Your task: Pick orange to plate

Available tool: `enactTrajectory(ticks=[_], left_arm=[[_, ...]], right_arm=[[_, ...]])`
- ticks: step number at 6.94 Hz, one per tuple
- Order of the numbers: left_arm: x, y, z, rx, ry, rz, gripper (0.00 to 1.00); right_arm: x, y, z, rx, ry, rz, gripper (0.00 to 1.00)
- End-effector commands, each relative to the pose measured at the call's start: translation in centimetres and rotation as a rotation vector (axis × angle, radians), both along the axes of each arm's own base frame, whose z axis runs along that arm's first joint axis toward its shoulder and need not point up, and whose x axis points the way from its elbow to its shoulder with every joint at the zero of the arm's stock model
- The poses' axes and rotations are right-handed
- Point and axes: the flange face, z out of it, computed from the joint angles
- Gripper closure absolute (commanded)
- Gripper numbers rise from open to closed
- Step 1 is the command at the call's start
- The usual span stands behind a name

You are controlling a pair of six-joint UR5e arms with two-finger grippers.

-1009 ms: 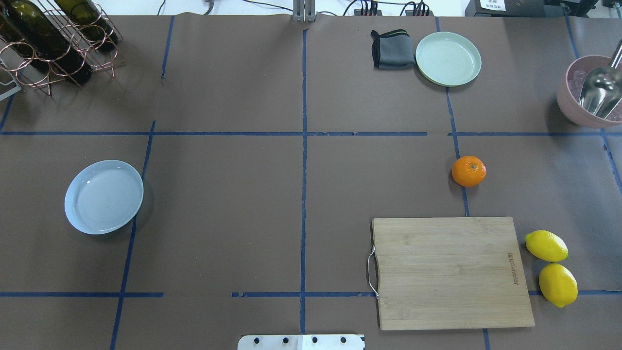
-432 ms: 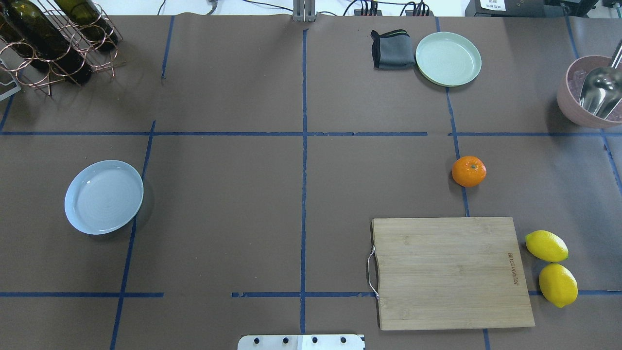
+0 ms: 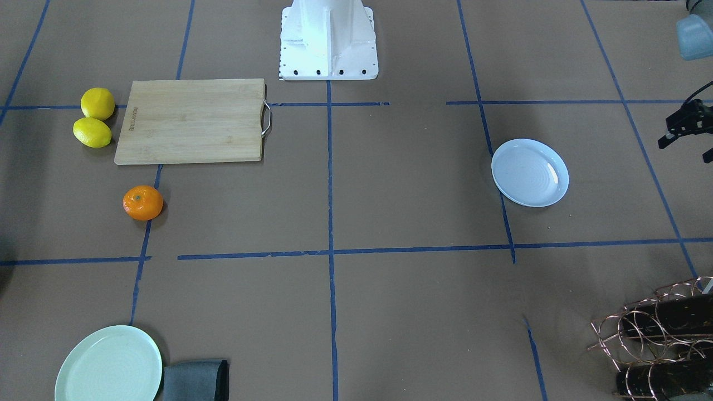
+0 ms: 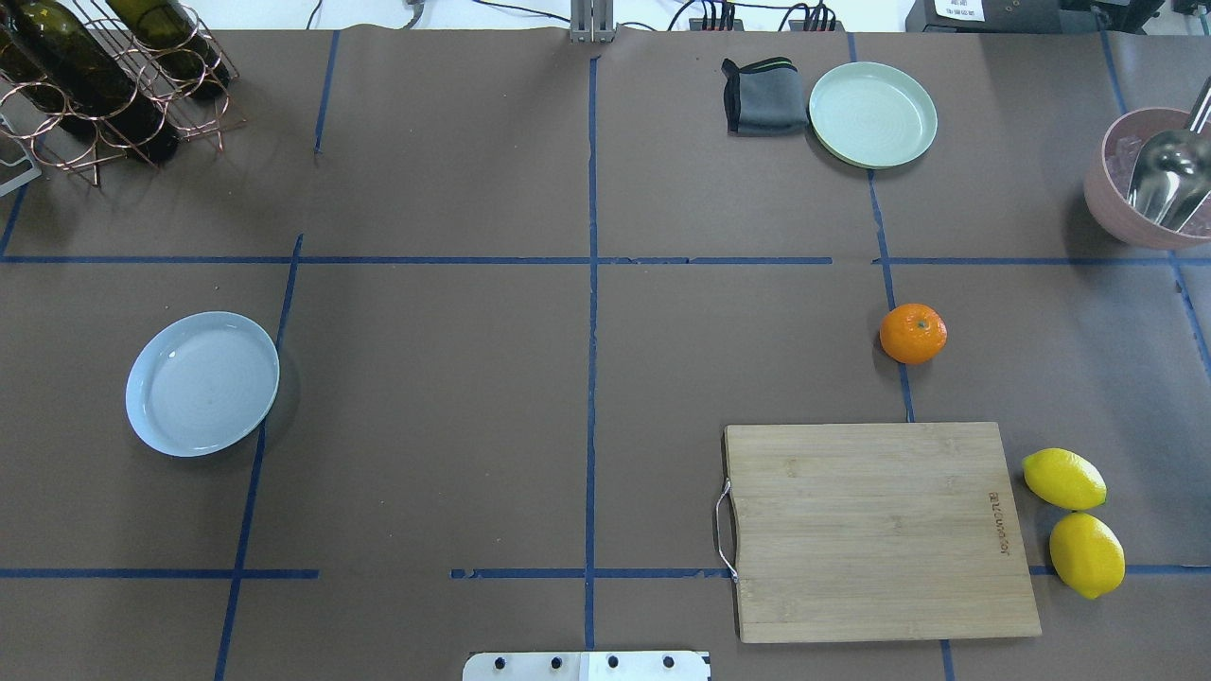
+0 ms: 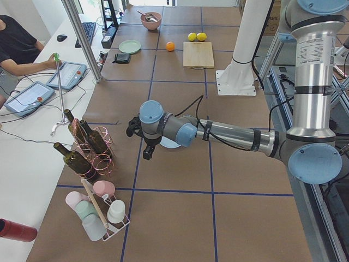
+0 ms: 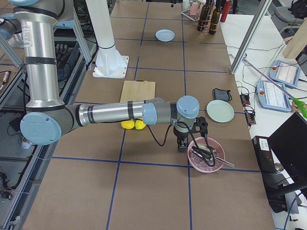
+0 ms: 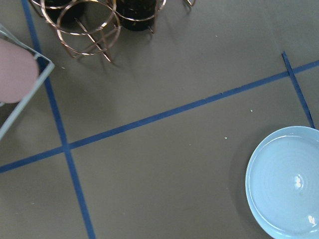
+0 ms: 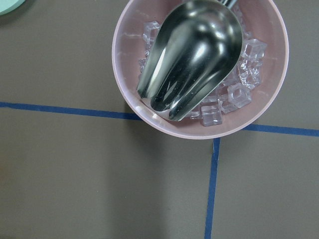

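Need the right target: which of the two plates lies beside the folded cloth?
The mint-green plate, right beside the grey cloth; the bluish-white plate lies by itself on the robot's left side.

wooden cutting board (image 4: 885, 530) with a metal handle (image 4: 724, 530) lies flat on the brown table cover (image 4: 426, 378). two lemons (image 4: 1063, 479) (image 4: 1086, 554) sit just off the board's short edge opposite the handle, touching each other. well past its far long edge there's a mint-green plate (image 4: 872, 114) with a folded grey cloth (image 4: 763, 96) right beside it. out past the lemon side, a pink bowl (image 8: 124, 74) holds ice cubes (image 8: 239, 94) and a metal scoop (image 8: 192, 55). diagonally across the table from the board, a copper wire rack (image 4: 142, 104) holds dark wine bottles (image 4: 85, 80).
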Motion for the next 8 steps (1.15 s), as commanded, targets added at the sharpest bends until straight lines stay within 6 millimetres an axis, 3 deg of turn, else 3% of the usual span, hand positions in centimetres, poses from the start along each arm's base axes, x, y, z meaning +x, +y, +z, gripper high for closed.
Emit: enactTrajectory(ticks=[1,3,4,6,7,8], left_arm=[[10.5,2.1,-0.4,-0.152,-0.027,-0.028,0.00],[12.9,2.4,3.9,-0.136,-0.034,-0.024,0.02],[15.0,2.7,3.7,-0.166,-0.027,-0.023,0.03],[17.3,3.4,3.8,-0.165,-0.041,0.009,0.07],[18.1,3.2,4.2,-0.170,-0.047,0.017,0.16],[18.1,3.2,4.5,-0.174,-0.050,0.017,0.40]], right_arm=[[-0.3,0.6,0.5,0.051,-0.012,-0.012,0.00],[-1.0,1.7,1.6,0.052,-0.014,-0.019,0.00],[-1.0,2.0,1.9,0.044,-0.015,-0.019,0.00],[-1.0,2.1,2.2,0.038,-0.015,-0.020,0.00],[-1.0,2.1,2.2,0.038,-0.015,-0.020,0.00],[-1.0,2.1,2.2,0.038,-0.015,-0.020,0.00]])
